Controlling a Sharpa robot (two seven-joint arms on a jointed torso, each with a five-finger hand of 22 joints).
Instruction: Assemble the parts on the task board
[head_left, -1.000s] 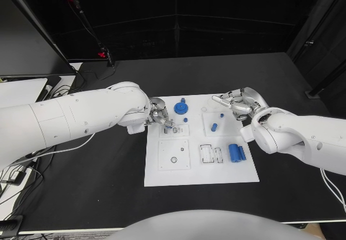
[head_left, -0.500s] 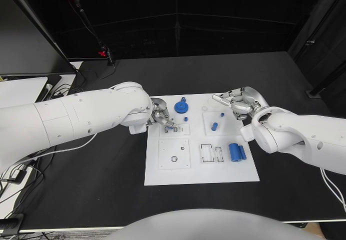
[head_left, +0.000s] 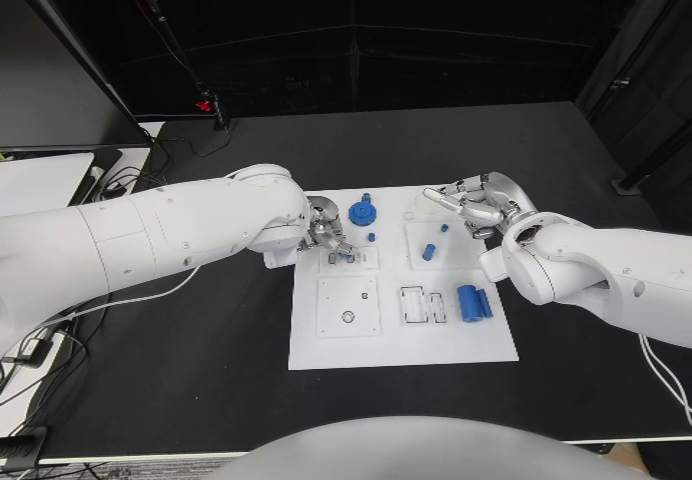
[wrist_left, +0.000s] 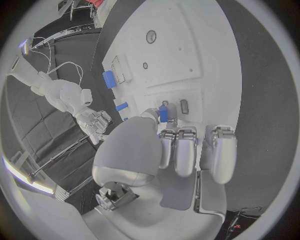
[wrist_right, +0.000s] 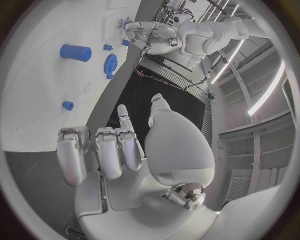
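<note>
Little movement is recorded since the frame one second ago: the left hand (head_left: 327, 238) has been shifted slightly toward the board's middle, over the small socket plate at the upper left of the task board (head_left: 433, 352); the right hand (head_left: 469, 207) is unchanged above the board's upper right corner.

In the left wrist view, a small blue peg (wrist_left: 164, 112) is seen pinched at the fingertips of the left hand (wrist_left: 181, 150), just above or in a slot; contact with the slot cannot be told. The right hand (wrist_right: 125, 145) is seen with its fingers loosely extended and apart, and nothing is held in it.

Open room: the lower half of the board is unobstructed by either arm, and bare black table (head_left: 173, 380) is noted on all sides of it.

Count on the board, head view: one blue gear (head_left: 362, 212) at top centre, one large blue cylinder (head_left: 467, 305) at right with a thinner blue piece touching its right side, one short blue peg (head_left: 428, 253) right of centre, and two further small blue studs near the gear. Smaller items cannot be resolved.

The surface is a matt black table; dark curtains are seen behind, with cables at the far left edge.
</note>
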